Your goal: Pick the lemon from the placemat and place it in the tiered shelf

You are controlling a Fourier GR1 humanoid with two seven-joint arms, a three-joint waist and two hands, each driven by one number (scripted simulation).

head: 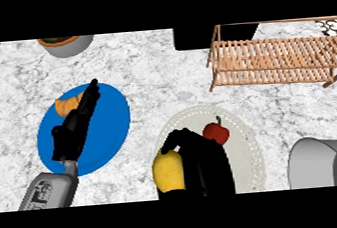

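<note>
Head view: I see the right robot hand [203, 166] curled round the lemon [168, 172], at 7 o'clock on the placemat [244, 147]. Lift and transfer to the tiered shelf [278, 59], 1 o'clock, remain. Left robot hand [73, 128] rests open.

Left hand [73, 129] outstretched, right hand [203, 159] curled

There is only one view. It looks from the robot's head, steeply down at the worktop [161, 76], which fills the whole view. The white placemat [243, 130] lies close to the camera, near the low edge. The wooden shelf [278, 59] stands beyond the placemat, farther away. The left forearm [48, 190] comes in from below, left of the placemat.
</note>
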